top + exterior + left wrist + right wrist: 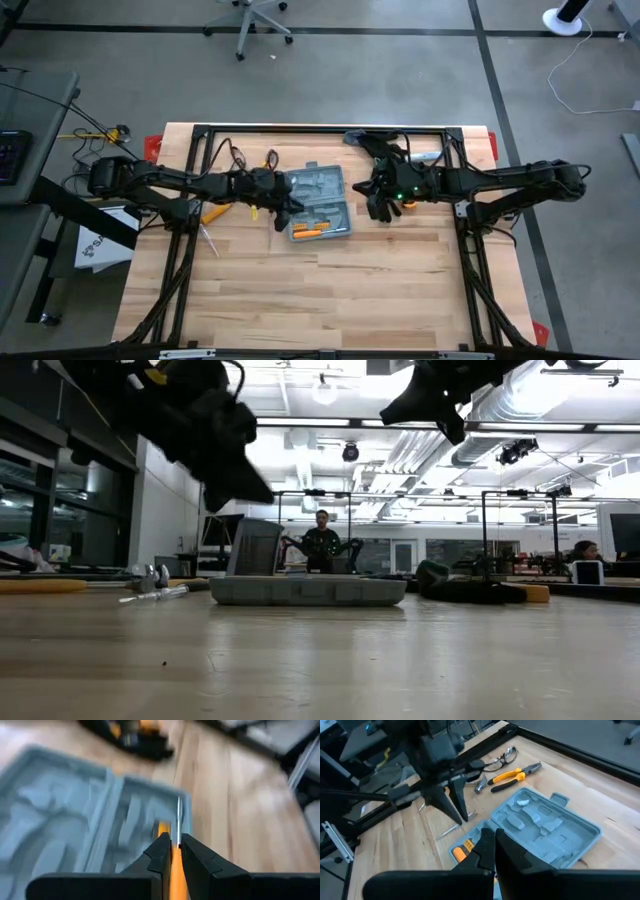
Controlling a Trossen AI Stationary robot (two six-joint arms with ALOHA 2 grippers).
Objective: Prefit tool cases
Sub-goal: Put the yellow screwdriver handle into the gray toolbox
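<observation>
from above, the flat grey-blue plastic tool case (pixel 319 203) lies open near the middle of the pale wooden table (pixel 300 300), between both dark arms; the left gripper (pixel 283 213) hangs at its left edge and the right gripper (pixel 366 187) just beside its right. at table height, the case (pixel 307 589) lies flat with both grippers above the surface. the left wrist shows its fingers pinching a slim orange-handled tool (pixel 176 870) over the case's moulded tray (pixel 75 820). the right wrist shows its fingers pressed together above the case (pixel 545 827), with orange-handled pliers (pixel 512 776) beyond.
</observation>
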